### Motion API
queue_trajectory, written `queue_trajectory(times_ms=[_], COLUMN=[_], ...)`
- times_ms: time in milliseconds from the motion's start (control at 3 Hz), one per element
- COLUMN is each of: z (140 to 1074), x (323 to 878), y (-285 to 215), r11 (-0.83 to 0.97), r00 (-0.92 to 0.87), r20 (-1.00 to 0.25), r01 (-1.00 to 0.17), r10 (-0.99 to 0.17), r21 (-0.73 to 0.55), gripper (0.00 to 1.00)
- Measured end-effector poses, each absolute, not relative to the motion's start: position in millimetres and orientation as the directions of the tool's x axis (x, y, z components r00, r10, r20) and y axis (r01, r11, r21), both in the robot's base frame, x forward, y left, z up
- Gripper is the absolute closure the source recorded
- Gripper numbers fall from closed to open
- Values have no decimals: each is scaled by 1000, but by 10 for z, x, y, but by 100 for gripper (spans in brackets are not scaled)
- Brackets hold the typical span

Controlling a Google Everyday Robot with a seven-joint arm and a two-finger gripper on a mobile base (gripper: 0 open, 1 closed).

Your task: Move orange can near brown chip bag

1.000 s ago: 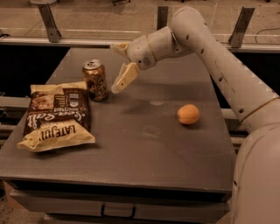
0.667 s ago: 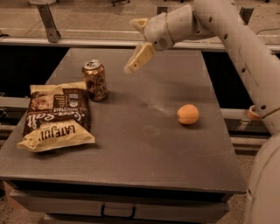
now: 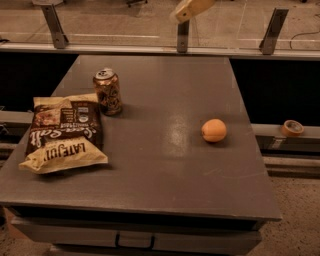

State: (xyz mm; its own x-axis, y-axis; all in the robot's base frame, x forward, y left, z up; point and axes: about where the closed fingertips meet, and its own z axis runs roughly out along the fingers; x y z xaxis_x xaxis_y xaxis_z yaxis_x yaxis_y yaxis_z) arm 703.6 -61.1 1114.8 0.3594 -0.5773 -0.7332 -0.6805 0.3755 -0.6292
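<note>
The orange can point(image 3: 108, 92) stands upright on the grey table point(image 3: 165, 165) at the back left, right next to the upper right corner of the brown chip bag point(image 3: 65, 133), which lies flat at the left edge. My gripper point(image 3: 189, 8) is high above the table's far edge, at the top of the view, well clear of the can; only a cream finger tip shows and it holds nothing I can see.
A round orange fruit point(image 3: 214, 130) lies on the right half of the table. A roll of tape point(image 3: 292, 128) sits on a ledge off the table's right side. A rail with metal posts point(image 3: 182, 36) runs behind the table.
My arm has moved away from the can's side and lifted up and back, out of most of the view. The can stays beside the bag.
</note>
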Motion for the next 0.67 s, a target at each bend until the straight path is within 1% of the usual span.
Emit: queue_trajectory(times_ms=[333,667], z=[11269,11251], x=[7063,7058], y=[-583,-572], r11=[397,393], r00=[375,374], r20=[-732,-733], r01=[-654,-659], r10=[-569,-569], r21=[-643,-641], gripper=[0,0])
